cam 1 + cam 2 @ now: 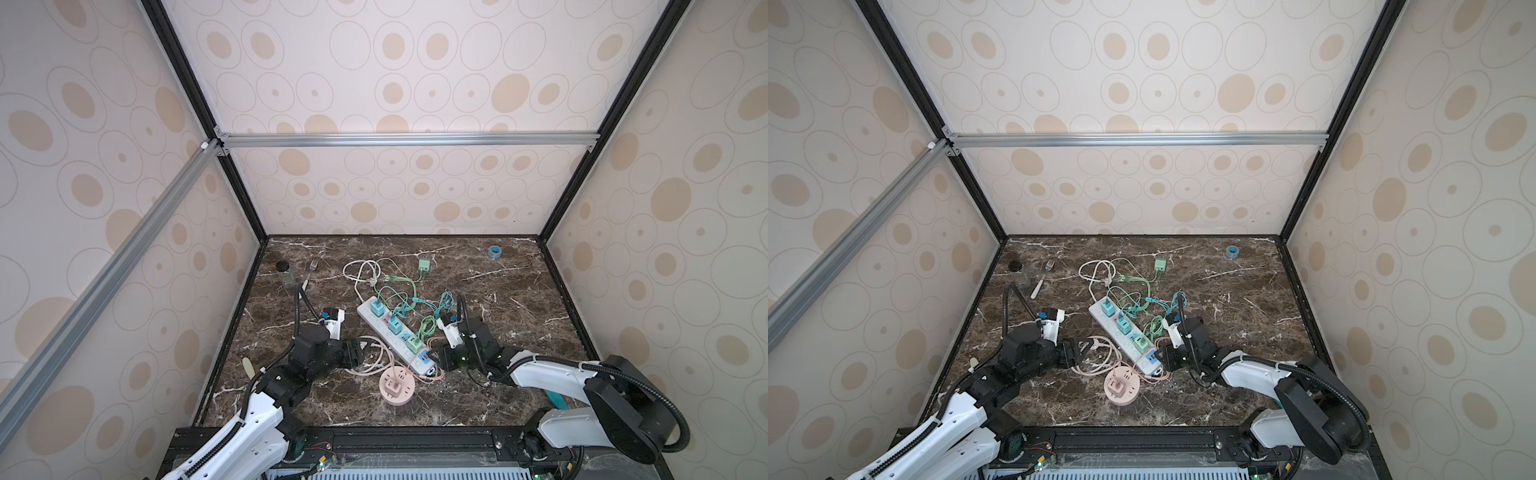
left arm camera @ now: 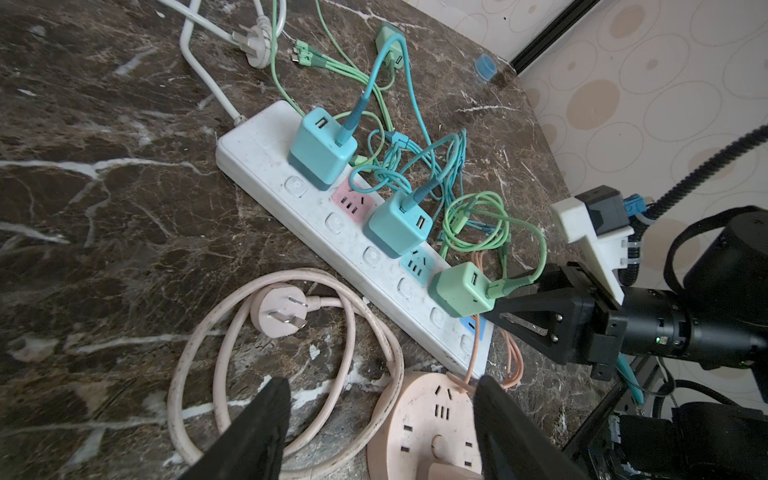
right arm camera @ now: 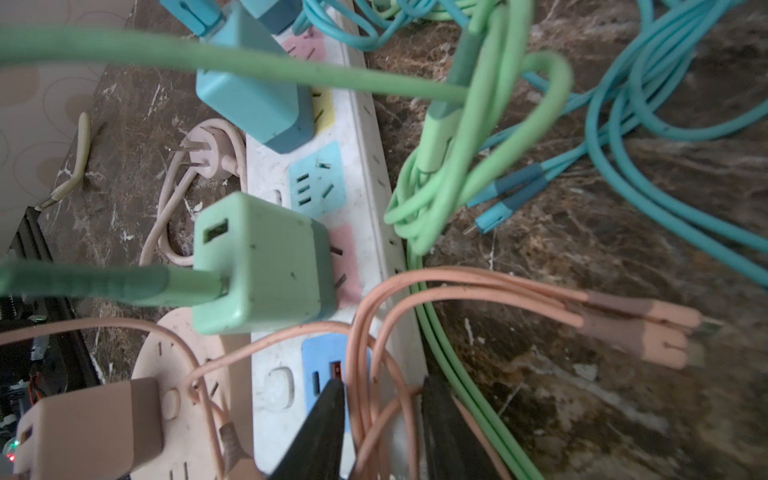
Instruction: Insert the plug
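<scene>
Left wrist view puts the plug (image 2: pixel 278 309) loose on the table (image 2: pixel 104 208), pins up inside its coiled cord (image 2: pixel 328 300), just beside the strip (image 2: pixel 249 153). My left fingers (image 2: pixel 257 432) hang spread and empty above that coil. Right wrist view gives what no top view can, since the arm masks it there. My right fingers (image 3: pixel 324 428) straddle strands of the thin pink cable (image 3: pixel 636 328) at the strip's end, though I cannot tell whether they pinch it. My worry is a snag. Green leads (image 3: pixel 409 232) run just beside those fingers, so a pull could drag the strip or tug the green charger (image 3: pixel 266 266). The plug's cord could also foul my left fingers.
</scene>
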You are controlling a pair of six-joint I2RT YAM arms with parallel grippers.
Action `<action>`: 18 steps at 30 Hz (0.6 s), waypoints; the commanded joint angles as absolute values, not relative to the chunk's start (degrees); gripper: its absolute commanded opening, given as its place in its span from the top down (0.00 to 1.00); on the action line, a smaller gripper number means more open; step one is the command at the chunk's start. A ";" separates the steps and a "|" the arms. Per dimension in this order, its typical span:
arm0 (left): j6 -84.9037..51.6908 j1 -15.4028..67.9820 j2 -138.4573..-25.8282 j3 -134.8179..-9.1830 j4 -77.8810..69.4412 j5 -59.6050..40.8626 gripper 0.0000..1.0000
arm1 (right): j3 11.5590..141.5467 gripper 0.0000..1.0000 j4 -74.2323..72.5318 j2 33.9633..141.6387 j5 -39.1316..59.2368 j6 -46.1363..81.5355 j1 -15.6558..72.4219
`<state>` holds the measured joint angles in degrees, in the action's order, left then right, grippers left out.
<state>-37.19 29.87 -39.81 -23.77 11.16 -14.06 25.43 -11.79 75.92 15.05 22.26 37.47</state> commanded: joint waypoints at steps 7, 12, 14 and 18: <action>-36.47 29.00 -39.81 -23.68 8.57 -15.30 0.30 | 23.54 0.80 -8.32 68.14 14.60 21.18 37.23; -36.47 28.92 -39.64 -23.64 8.24 -15.52 0.30 | 22.85 0.87 -6.17 63.71 15.20 20.93 37.24; -36.47 28.83 -39.61 -23.63 8.20 -15.55 0.30 | 22.42 0.88 -5.94 61.19 16.04 20.49 37.24; -36.39 28.74 -39.64 -23.55 8.00 -15.70 0.30 | 22.36 0.90 -3.28 58.18 13.90 19.57 37.20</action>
<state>-37.19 29.43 -39.86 -23.70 9.39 -15.22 22.81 -6.11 59.66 14.79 20.99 37.47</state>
